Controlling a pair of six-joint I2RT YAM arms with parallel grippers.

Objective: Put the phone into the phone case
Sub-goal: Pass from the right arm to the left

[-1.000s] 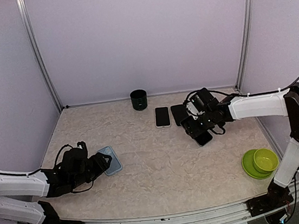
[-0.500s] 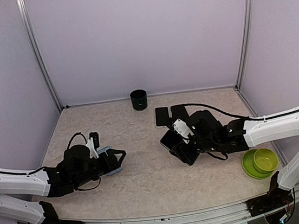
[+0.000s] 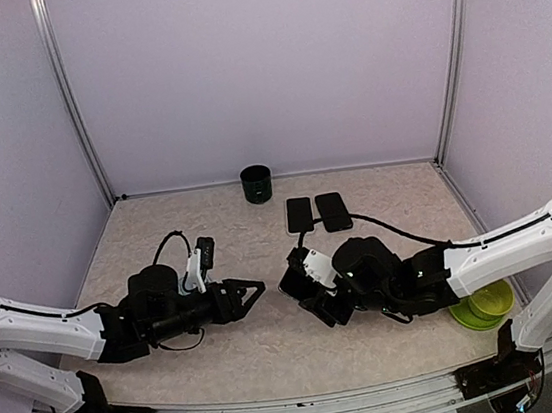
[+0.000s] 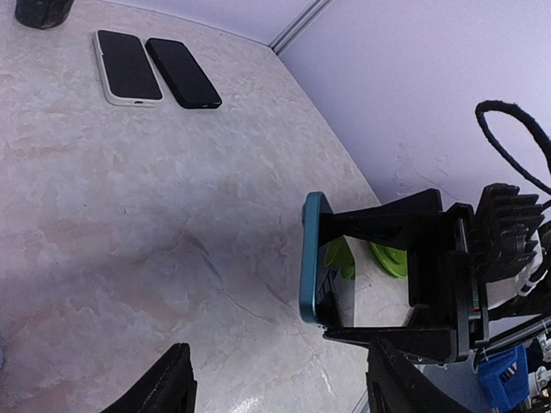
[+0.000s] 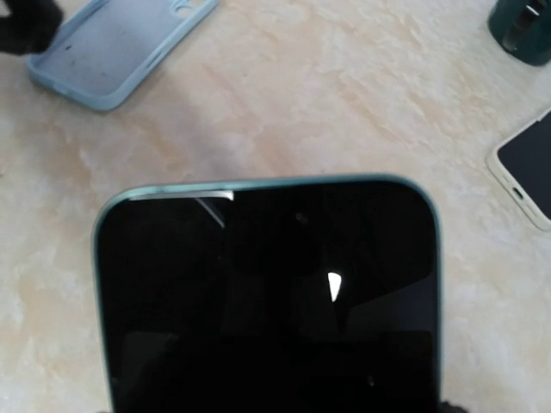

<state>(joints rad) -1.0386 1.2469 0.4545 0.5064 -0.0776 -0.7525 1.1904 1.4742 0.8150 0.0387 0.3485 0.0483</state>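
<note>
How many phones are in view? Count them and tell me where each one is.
3. One teal-edged phone is held in the right gripper; a white-edged phone and a black phone lie side by side at the table's far edge, near the dark cup.

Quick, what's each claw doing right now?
Left gripper: open, holding nothing.
Right gripper: closed on the phone.

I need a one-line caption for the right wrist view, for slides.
Dark-screened phone held in the right hand, light-blue phone case lying on the table beyond.
</note>
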